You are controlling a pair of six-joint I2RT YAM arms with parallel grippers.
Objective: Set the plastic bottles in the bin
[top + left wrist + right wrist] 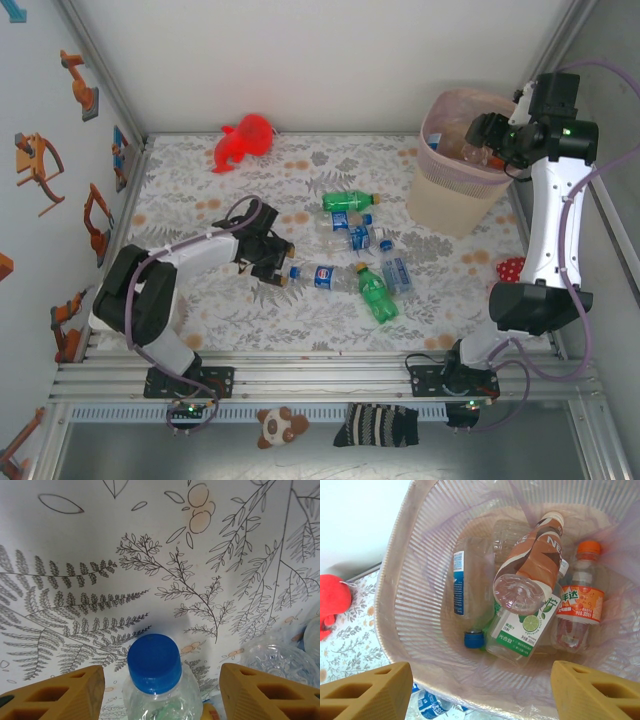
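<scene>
In the left wrist view a clear bottle with a blue cap (154, 663) lies between my left gripper's (161, 680) yellow fingers (65, 695), with a gap on each side; that gripper is open. From above, the left gripper (270, 256) sits low on the table at the cap end of this blue-labelled bottle (322, 276). Several more bottles lie nearby, among them two green ones (350, 201) (377, 293). My right gripper (490, 135) hangs open over the bin (450, 190), nothing between its fingers. Inside the bin (420, 580) lie several bottles, including a brown-labelled one (535, 565) and an orange one (577, 605).
A red plush toy (243, 140) lies at the back left of the floral tablecloth. A red dotted object (510, 268) sits by the right arm. Walls close in the left, back and right sides. A small plush (280, 425) and a striped sock (375, 425) lie below the front rail.
</scene>
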